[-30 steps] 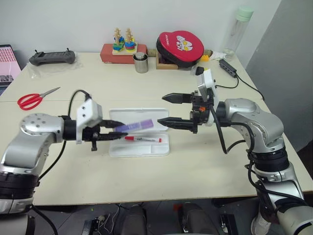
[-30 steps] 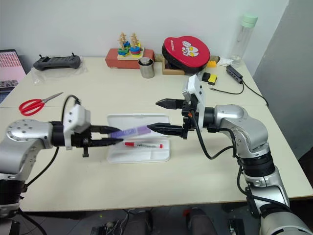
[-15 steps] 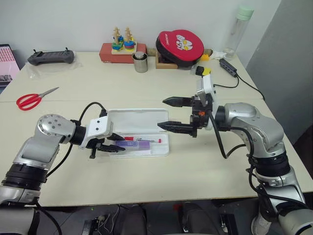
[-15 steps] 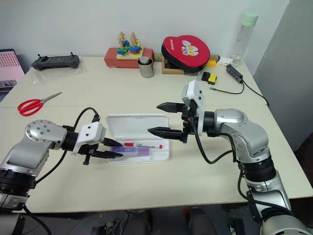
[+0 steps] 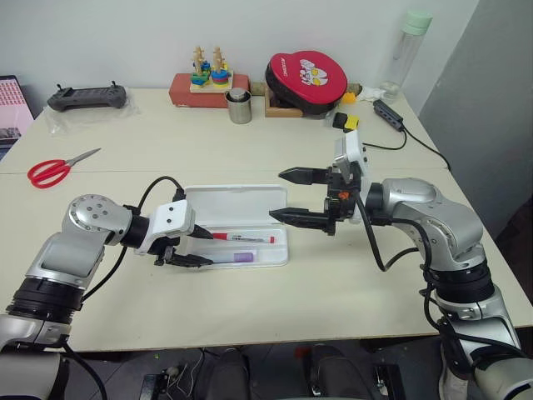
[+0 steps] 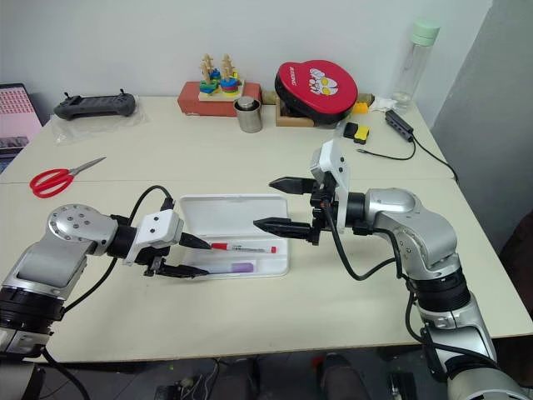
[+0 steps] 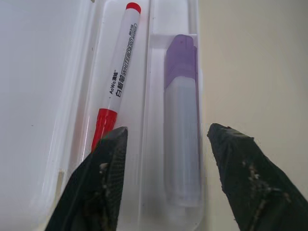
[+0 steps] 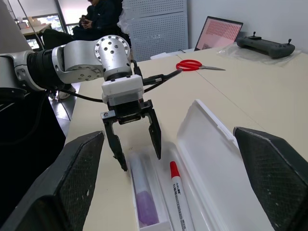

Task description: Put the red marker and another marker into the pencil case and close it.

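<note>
The left gripper (image 5: 193,248) is spread wide and empty above the chunky lavender highlighter (image 7: 182,120), laid beside the slim red-capped white marker (image 7: 117,79) in the open white plastic pencil case (image 5: 236,197). The right gripper (image 5: 293,196), spread wide, is held by the lid, seemingly for closing.

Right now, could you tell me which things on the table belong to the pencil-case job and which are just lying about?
Part of the job:
- red marker, in the case
- purple highlighter, in the case
- pencil case, lid open
- left tool, open over the highlighter

Just lying about:
- scissors
- red pouch
- metal cup
- controller
- bottle
</note>
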Controlling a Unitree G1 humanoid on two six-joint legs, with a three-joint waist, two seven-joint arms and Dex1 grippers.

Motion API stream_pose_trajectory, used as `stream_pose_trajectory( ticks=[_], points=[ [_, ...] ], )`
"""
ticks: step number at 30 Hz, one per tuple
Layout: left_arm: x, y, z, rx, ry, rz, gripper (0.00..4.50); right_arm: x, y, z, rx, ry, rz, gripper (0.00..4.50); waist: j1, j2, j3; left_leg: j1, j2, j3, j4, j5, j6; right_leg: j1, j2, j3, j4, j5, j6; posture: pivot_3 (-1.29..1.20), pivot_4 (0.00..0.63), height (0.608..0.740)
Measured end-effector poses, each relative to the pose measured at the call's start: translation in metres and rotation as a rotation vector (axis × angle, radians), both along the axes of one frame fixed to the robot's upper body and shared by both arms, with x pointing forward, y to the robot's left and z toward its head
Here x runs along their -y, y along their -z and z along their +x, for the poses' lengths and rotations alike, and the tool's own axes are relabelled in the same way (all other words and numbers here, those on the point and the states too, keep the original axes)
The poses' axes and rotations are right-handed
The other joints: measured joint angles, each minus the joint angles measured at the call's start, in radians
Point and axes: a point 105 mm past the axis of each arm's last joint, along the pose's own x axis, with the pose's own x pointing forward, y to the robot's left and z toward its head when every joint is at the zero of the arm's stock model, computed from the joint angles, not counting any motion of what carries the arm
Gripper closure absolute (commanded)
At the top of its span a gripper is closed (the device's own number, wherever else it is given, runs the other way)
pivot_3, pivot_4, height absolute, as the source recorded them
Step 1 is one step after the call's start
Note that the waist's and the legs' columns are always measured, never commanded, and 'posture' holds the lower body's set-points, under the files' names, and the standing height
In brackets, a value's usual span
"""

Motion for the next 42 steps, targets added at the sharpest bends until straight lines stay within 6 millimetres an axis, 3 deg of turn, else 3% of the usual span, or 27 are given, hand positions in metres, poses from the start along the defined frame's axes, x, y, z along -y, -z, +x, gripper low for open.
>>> stream_pose_trajectory(
  ticks=[5,8,10,12,15,17,22,24,30,35,40,42],
  points=[
    [0.01,-0.003,0.004,0.005,-0.016,-0.065,0.01,-0.001,0.001,0.0,-0.001,0.0,-0.004,0.0,0.003,0.0,0.0,0.0,0.0,0.0,0.001,0.0,0.0,0.0,0.0,0.0,0.0,0.0,0.0,0.0,0.15,0.74],
    [0.026,-0.017,0.008,0.037,-0.013,-0.17,0.01,0.001,0.003,0.005,0.0,0.038,-0.015,0.0,0.005,0.0,0.0,0.0,0.0,0.0,0.001,0.0,0.0,0.0,0.0,0.0,0.0,0.0,0.001,0.0,0.15,0.74],
    [0.044,-0.038,0.011,0.065,-0.025,-0.326,0.01,0.008,0.013,0.024,-0.026,0.162,-0.041,0.0,0.008,-0.001,0.0,0.0,0.0,-0.001,0.003,0.0,0.0,0.001,0.0,0.0,0.001,0.001,0.001,0.0,0.15,0.74],
    [0.066,-0.063,0.008,0.087,-0.006,-0.491,0.01,0.024,0.032,0.049,-0.079,0.337,-0.095,0.0,0.011,-0.001,0.0,-0.001,0.0,0.0,0.005,0.0,0.0,0.002,0.0,0.0,0.0,0.002,0.003,0.0,0.15,0.74],
    [0.081,-0.077,0.008,0.102,-0.036,-0.618,0.01,0.048,0.059,0.075,-0.142,0.562,-0.174,0.0,0.011,-0.001,0.0,0.0,-0.001,0.0,0.006,0.0,0.0,0.002,0.0,0.001,0.001,0.002,0.003,0.0,0.15,0.74],
    [0.094,-0.078,0.008,0.098,-0.061,-0.685,0.01,0.072,0.083,0.096,-0.197,0.77,-0.234,0.0,0.011,-0.001,0.0,0.0,-0.001,0.0,0.007,0.0,0.0,0.002,0.0,0.001,0.001,0.003,0.003,0.0,0.15,0.74],
    [0.118,-0.077,0.01,0.094,-0.095,-0.781,0.01,0.107,0.112,0.112,-0.282,1.03,-0.26,0.0,0.015,-0.001,-0.001,-0.001,-0.001,0.0,0.007,0.0,0.0,0.003,0.0,0.002,0.0,0.004,0.003,0.0,0.15,0.74],
    [0.132,-0.071,0.013,0.097,-0.117,-0.792,0.01,0.111,0.12,0.115,-0.309,1.082,-0.254,0.0,0.017,-0.001,-0.001,0.0,-0.001,0.0,0.008,0.0,0.0,0.003,0.0,0.002,0.0,0.004,0.003,0.0,0.15,0.74],
    [0.156,-0.073,0.037,0.189,-0.25,-0.801,0.0,0.11,0.127,0.118,-0.305,1.125,-0.252,1.6,0.016,-0.001,-0.001,0.0,-0.002,0.0,0.01,0.0,0.0,0.004,0.0,0.003,0.0,0.005,0.005,0.0,0.15,0.74],
    [0.156,-0.066,0.053,0.218,-0.345,-0.764,0.0,0.106,0.127,0.119,-0.296,1.125,-0.249,2.71,0.016,-0.001,-0.001,0.0,-0.002,0.0,0.01,0.0,0.0,0.004,0.0,0.003,0.0,0.005,0.006,0.0,0.15,0.74],
    [0.156,-0.065,0.054,0.213,-0.347,-0.763,0.0,0.106,0.122,0.121,-0.258,1.131,-0.235,4.19,0.016,-0.001,-0.001,-0.001,-0.002,0.0,0.01,0.0,0.0,0.004,0.0,0.003,0.0,0.006,0.006,0.0,0.15,0.74],
    [0.156,-0.067,0.053,0.215,-0.33,-0.759,0.0,0.104,0.118,0.121,-0.233,1.113,-0.213,4.25,0.016,0.0,-0.001,-0.001,-0.002,0.0,0.009,0.0,0.0,0.004,0.0,0.003,0.0,0.005,0.006,0.0,0.15,0.74]
  ],
)
